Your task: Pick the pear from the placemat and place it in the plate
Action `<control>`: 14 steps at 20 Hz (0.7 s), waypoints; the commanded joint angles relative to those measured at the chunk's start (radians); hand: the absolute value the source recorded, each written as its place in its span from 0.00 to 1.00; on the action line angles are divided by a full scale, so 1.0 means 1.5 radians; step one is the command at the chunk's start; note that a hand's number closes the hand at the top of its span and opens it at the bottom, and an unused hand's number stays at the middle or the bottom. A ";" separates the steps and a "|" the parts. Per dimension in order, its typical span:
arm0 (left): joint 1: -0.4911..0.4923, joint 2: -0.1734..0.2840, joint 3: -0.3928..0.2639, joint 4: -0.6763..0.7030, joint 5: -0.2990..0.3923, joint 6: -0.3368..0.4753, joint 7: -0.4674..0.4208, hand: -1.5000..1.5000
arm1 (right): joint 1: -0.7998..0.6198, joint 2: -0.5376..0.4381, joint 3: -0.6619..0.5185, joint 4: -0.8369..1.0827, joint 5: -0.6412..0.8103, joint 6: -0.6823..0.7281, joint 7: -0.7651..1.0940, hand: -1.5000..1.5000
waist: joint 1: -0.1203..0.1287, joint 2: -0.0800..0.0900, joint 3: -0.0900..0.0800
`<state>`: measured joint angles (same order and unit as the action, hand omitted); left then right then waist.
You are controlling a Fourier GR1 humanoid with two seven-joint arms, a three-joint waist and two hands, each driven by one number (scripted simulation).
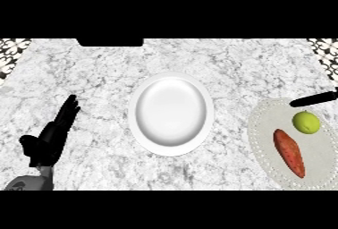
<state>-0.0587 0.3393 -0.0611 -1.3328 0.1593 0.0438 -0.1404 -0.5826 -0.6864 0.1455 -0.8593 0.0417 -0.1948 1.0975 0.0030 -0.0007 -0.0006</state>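
your left hand [54,134] is resting open, fingers straight; right hand [315,99] is showing one finger, state unclear, above round yellow-green pear [306,122] on pale oval placemat [264,134].

You see a long orange-red sweet potato [289,153] lying aslant (narrow end toward the far side) on the grey-veined marble counter's [92,67] right part.

No readable text, labels or numbers anywhere.

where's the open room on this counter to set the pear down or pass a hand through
Free: the white plate, nothing on it, and bare counter between it and the left robot hand. Crowded: the placemat, holding pear and sweet potato, with the right robot hand over it.
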 commanded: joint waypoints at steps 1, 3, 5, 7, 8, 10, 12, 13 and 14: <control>-0.025 -0.016 0.003 0.004 -0.010 0.015 0.020 0.50 | -0.014 0.007 0.006 0.013 -0.001 0.063 0.086 0.00 | 0.000 0.001 0.000; -0.021 -0.007 0.001 -0.007 -0.007 0.003 0.024 0.50 | -0.008 -0.010 0.005 0.055 -0.020 0.116 0.066 0.00 | 0.003 0.002 0.000; 0.002 -0.007 0.005 -0.014 -0.003 -0.010 0.009 0.50 | -0.022 -0.007 -0.002 0.069 -0.023 0.119 0.078 0.00 | 0.005 0.001 0.000; 0.000 -0.009 0.005 0.016 -0.021 -0.013 -0.010 0.50 | -0.031 -0.001 -0.010 0.081 -0.025 0.130 0.065 0.00 | 0.003 0.002 0.000; 0.038 -0.019 -0.003 -0.001 -0.025 -0.012 -0.030 0.50 | 0.022 0.016 -0.005 0.050 -0.025 0.104 0.047 0.00 | 0.000 0.000 0.000; 0.003 -0.022 0.012 0.025 -0.020 -0.020 -0.030 0.50 | 0.010 0.024 -0.004 0.033 -0.019 0.111 0.078 0.00 | -0.003 0.000 0.000; -0.045 -0.043 0.000 0.042 -0.038 0.003 0.013 0.50 | -0.037 0.035 -0.012 0.122 0.002 0.112 0.038 0.00 | 0.002 0.003 0.000; 0.023 -0.022 0.006 -0.039 -0.026 -0.013 0.015 0.50 | 0.019 0.044 -0.019 0.103 0.000 0.090 0.008 0.00 | 0.003 0.000 0.001; 0.001 -0.025 0.011 -0.011 -0.035 -0.009 0.014 0.50 | -0.013 0.037 -0.019 0.109 0.004 0.121 0.036 0.00 | 0.003 0.001 0.000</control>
<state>-0.0558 0.3068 -0.0520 -1.3410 0.1234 0.0292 -0.1299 -0.5849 -0.6404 0.1304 -0.7268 0.0322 -0.0612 1.0797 0.0063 0.0008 0.0000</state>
